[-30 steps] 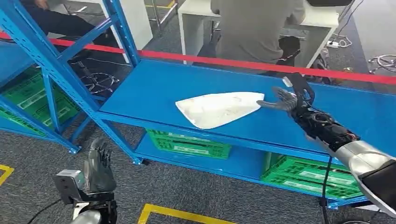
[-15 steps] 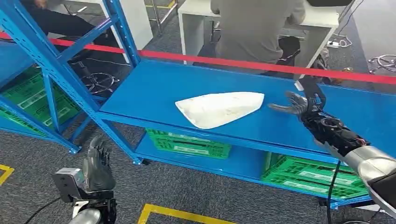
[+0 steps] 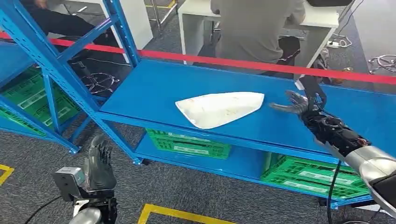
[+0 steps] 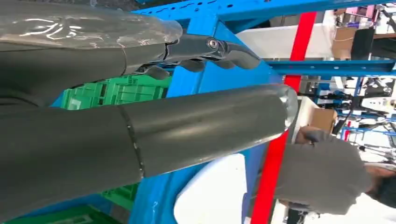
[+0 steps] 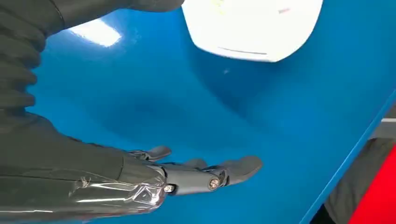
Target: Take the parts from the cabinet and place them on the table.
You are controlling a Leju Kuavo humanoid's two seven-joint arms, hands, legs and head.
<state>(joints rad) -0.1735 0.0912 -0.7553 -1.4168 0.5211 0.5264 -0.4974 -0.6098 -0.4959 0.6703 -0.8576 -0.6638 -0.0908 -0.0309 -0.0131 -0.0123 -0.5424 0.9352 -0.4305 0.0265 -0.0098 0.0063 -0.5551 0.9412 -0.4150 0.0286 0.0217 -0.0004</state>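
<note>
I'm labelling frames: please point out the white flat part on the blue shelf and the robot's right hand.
White flat part [image 3: 219,108]: head view, middle of its top face.
Right hand [image 3: 295,103]: head view, middle of the hand.

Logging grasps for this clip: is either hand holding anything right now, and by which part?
Nothing is held. The right hand hovers open over the blue metal shelf, apart from the flat white plastic part. The left hand hangs, holding nothing.

part [image 3: 219,108] on shelf [image 3: 154,88] | right robot hand [image 3: 293,102] just right of part | crates [image 3: 189,143] below
</note>
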